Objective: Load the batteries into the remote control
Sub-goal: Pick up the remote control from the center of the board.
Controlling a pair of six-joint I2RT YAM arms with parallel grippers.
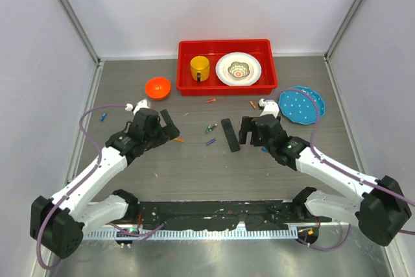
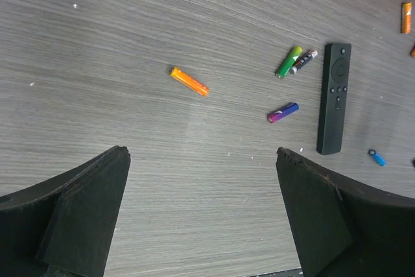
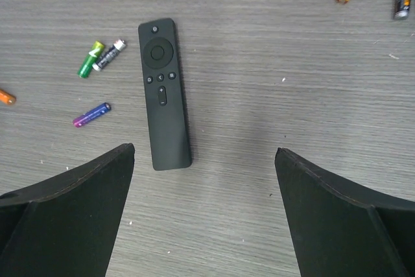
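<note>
1. left tool and right tool hung spread wide, pinching nothing.
2. remote control lay buttons-up on the bench, at the right tool's eleven o'clock.
3. batteries scattered nearby looked light, slick and likely to roll; pinch mid-barrel.

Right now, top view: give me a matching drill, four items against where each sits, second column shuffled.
1 remote control
2 yellow mug
3 orange bowl
4 blue plate

A inside the red tray
B on the table, left of the tray
C on the table, right of the tray
D face up among loose batteries

Pairs: 1-D, 2-A, 3-B, 4-C
</note>
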